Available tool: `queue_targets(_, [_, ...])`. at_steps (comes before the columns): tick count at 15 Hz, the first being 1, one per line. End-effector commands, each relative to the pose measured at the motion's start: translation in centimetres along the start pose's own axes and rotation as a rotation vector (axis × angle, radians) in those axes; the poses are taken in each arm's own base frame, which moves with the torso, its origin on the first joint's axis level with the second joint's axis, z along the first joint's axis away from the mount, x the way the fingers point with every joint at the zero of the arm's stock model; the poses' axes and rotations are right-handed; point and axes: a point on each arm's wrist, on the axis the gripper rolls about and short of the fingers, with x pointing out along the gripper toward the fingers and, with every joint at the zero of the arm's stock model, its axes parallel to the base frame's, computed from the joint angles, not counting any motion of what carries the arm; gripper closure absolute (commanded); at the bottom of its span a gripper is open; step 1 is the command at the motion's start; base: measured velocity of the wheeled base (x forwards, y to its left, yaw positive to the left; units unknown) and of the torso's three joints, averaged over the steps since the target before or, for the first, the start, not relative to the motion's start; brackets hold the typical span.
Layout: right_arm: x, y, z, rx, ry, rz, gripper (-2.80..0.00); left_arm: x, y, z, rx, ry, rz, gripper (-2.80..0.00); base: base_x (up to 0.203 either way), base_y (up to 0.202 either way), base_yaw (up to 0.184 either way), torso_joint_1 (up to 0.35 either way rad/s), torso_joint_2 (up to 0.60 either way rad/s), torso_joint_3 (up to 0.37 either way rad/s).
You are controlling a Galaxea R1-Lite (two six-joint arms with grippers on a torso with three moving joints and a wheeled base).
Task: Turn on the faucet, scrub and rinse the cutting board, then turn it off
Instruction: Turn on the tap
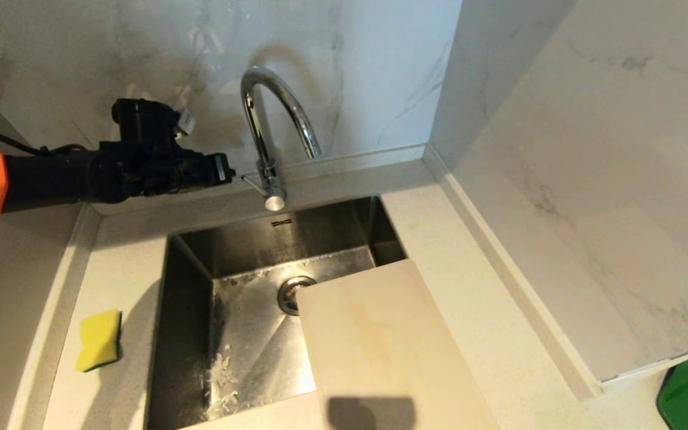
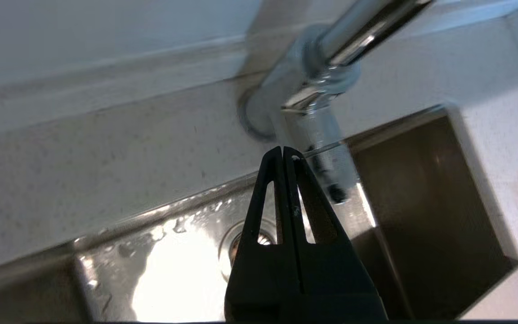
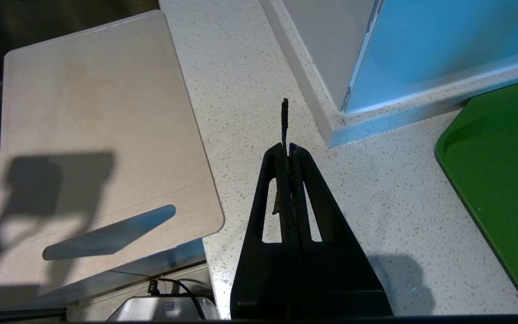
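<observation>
A: Where does the tall chrome gooseneck faucet (image 1: 267, 128) stand?

B: Upper centre of the head view, behind the square steel sink (image 1: 192, 334), on the pale speckled stone counter (image 1: 123, 263).

A: And the large cream plastic cutting board (image 1: 380, 346)?

B: Lower centre-right, lying over the sink's right rim, one corner beside the round steel drain (image 1: 290, 292).

A: The small yellow-and-green sponge (image 1: 100, 340)?

B: Lower left, on the counter, left of the sink.

A: The left gripper (image 1: 229, 173)?

B: Left of the faucet's base, tips just beside its thin side lever (image 1: 252, 184).
</observation>
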Motion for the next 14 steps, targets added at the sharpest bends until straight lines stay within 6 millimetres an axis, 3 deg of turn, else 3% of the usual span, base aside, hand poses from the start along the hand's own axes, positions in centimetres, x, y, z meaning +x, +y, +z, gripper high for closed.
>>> queue_targets(1, [0.0, 0.0, 0.0, 0.0, 0.0, 0.0, 0.0, 0.0, -0.5, 0.0, 0.0, -0.007, -0.013, 0.0, 0.0, 0.0, 0.0, 0.0, 0.0, 0.0])
queue_targets(14, [0.0, 0.0, 0.0, 0.0, 0.0, 0.0, 0.0, 0.3, -1.4, -0.4, -0.037, 0.001, -0.034, 0.0, 0.0, 0.0, 0.0, 0.0, 0.0, 0.0])
